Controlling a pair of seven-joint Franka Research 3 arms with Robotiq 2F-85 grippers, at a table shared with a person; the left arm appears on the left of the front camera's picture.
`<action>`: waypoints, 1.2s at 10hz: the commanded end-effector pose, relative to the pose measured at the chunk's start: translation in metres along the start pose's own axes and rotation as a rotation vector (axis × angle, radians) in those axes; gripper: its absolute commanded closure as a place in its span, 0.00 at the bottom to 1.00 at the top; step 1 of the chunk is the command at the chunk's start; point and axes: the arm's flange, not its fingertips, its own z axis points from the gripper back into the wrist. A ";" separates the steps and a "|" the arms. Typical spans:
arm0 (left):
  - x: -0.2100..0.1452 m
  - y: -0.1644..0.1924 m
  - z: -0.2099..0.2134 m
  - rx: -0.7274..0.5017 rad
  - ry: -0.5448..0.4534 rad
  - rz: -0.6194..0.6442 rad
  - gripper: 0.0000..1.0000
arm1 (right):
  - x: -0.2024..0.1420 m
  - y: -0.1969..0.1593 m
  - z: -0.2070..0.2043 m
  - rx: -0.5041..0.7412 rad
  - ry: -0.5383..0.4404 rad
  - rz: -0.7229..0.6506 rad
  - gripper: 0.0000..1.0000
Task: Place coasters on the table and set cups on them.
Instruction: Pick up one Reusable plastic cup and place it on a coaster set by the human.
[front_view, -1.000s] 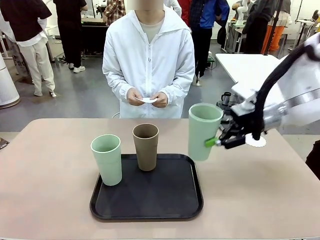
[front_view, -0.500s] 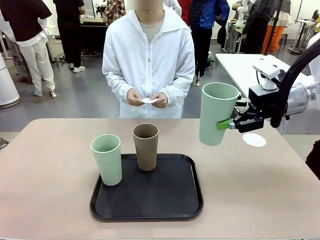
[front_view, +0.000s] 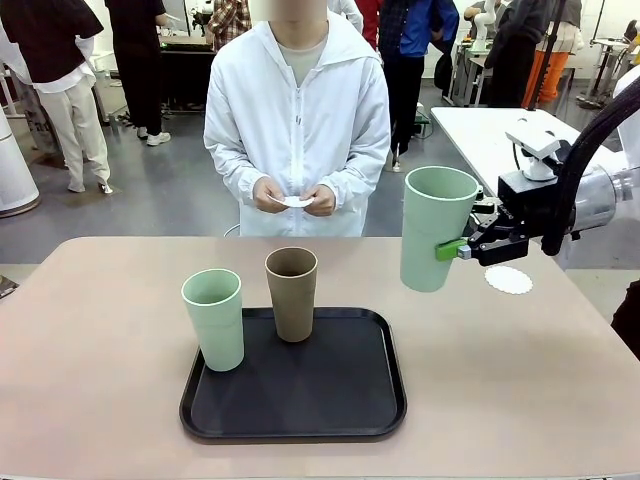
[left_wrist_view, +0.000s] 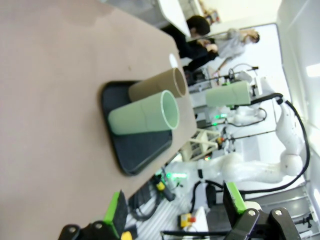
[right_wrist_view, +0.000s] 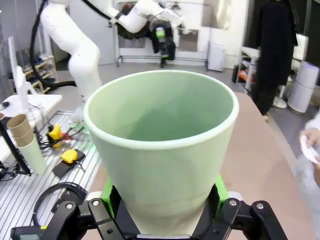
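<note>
At lower centre of the front view a black tray (front_view: 293, 405) lies on the beige-pink bench (front_view: 90, 340). It carries a mint cup (front_view: 213, 320) near its left edge and a tan cup (front_view: 291, 294) at its far edge. At right centre the right hand (front_view: 455, 250) clamps a second mint cup (front_view: 435, 243) by its side, upright and clear above the bench. Just right of it a coaster (front_view: 508, 280) lies flat on the bench. The left hand (left_wrist_view: 175, 207) gapes wide, empty. Beyond the far edge a person (front_view: 297, 120) holds white discs (front_view: 295, 200), with a busy grey-floored room behind.

tray (front_view: 300, 400) centre: two cups (front_view: 214, 320) on it | third cup (front_view: 435, 230) right (airborne) | coaster (front_view: 509, 280) farther right
</note>
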 end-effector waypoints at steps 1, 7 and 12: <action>0.000 -0.001 0.001 -0.014 -0.007 -0.011 0.00 | -0.026 -0.037 0.064 -0.134 -0.052 -0.063 0.15; 0.000 -0.001 0.001 -0.014 -0.007 -0.011 0.00 | -0.074 -0.057 0.197 -0.391 -0.154 -0.161 0.15; 0.000 -0.001 0.001 -0.014 -0.007 -0.011 0.00 | -0.081 -0.053 0.206 -0.410 -0.135 -0.158 0.15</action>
